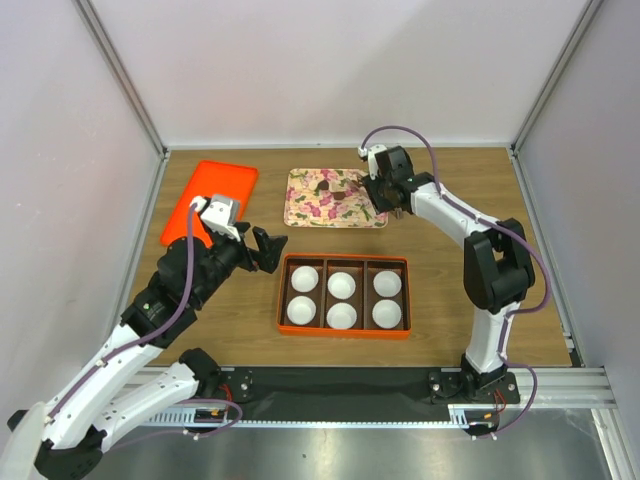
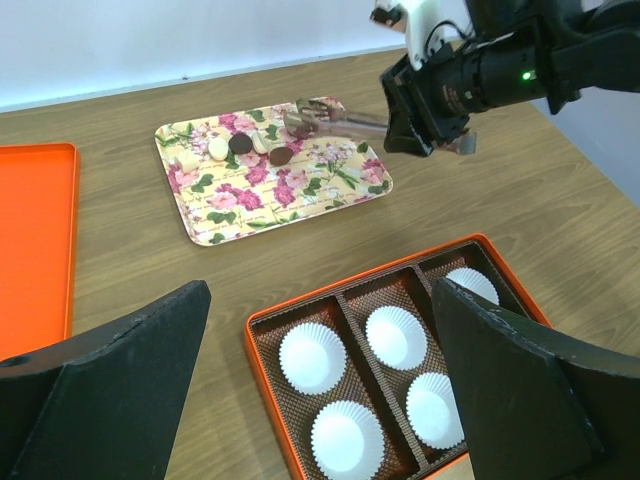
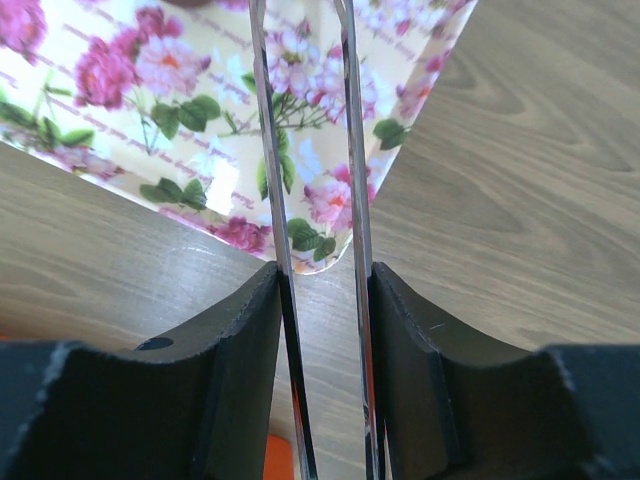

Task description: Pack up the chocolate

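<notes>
**Top view.** R arm reaches to the far side; right gripper (image 1: 384, 193) sits at the right edge of the floral tray (image 1: 300, 212). L arm is parked, left gripper (image 1: 267, 248) just left of the orange box (image 1: 344, 262), jaws spread wide, nothing in them. The box has six paper cups (image 1: 341, 285), all looking empty. An orange tray (image 1: 205, 190) lies far-left on the table (image 1: 450, 180).

**L wrist view.** Right gripper carries metal tongs (image 2: 335, 120), tips low over the floral tray's far edge. Chocolate (image 2: 241, 143): two dark lumps on the tray, just beside the tips, plus pale pieces next to them. Can't tell whether the tips already pinch anything. The box is well apart, nearer the camera.

**R wrist view.** Jaws partly closed and clamped on the two tong blades, which run out over the tray. A gap shows between the blades, and the tips are cut off at the top.

**Judgement.** Pick phase, nothing packed yet. Next:
- squeeze the tongs on one lump;
- lift it clear;
- carry it to a cup.

Tip alignment matters, as a lump may roll.
</notes>
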{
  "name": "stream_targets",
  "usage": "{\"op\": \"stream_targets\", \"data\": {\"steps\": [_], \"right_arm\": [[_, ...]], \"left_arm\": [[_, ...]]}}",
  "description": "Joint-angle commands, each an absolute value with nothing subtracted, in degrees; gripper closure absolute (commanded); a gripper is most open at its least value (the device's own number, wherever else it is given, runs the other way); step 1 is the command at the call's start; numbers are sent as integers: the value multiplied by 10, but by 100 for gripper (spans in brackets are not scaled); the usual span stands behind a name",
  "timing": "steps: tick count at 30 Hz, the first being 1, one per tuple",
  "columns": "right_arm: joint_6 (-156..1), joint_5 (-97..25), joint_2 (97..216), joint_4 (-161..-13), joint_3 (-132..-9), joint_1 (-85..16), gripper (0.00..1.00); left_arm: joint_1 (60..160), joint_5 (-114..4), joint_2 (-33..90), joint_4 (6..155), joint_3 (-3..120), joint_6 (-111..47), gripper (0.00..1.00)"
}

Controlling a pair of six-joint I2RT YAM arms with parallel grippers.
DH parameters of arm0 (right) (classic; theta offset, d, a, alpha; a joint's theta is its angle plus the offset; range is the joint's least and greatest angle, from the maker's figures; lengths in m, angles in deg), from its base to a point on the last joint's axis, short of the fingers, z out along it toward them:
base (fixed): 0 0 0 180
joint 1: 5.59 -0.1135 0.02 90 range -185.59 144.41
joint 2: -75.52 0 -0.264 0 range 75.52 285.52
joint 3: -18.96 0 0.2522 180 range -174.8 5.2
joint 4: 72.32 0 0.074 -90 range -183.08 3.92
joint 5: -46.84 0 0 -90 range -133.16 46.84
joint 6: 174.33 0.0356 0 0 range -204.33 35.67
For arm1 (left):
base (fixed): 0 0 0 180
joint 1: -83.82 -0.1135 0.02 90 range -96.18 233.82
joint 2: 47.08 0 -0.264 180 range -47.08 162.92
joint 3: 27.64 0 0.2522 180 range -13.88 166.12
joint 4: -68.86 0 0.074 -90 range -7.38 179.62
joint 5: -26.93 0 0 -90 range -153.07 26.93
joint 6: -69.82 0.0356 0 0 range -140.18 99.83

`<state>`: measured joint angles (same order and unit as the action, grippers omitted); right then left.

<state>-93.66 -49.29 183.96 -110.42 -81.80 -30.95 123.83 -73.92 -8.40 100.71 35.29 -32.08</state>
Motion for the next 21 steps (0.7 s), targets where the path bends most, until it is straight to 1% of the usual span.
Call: {"op": "stream_targets", "data": {"steps": [1, 5, 11, 12, 14, 16, 21], "right_arm": [[-951, -471, 1856, -1089, -824, -303, 56], [-947, -463, 1869, -1082, -821, -302, 57], [-941, -465, 1871, -1081, -820, -302, 64], [-937, -470, 1861, -1089, -821, -303, 66], [-932, -480, 1849, -1095, -824, -303, 67], [-923, -495, 1833, -1113, -829, -303, 69], [-883, -501, 1757, -1156, -821, -306, 71]], "left_arm": [[1241, -741, -84, 989, 353, -313, 0], [1241, -743, -80, 989, 353, -313, 0], [1241, -746, -77, 989, 353, -313, 0], [1241, -744, -75, 989, 353, -313, 0], [1241, -745, -74, 989, 353, -313, 0], [1241, -743, -75, 987, 353, -313, 0], [1241, -737, -75, 985, 353, -315, 0]]}}
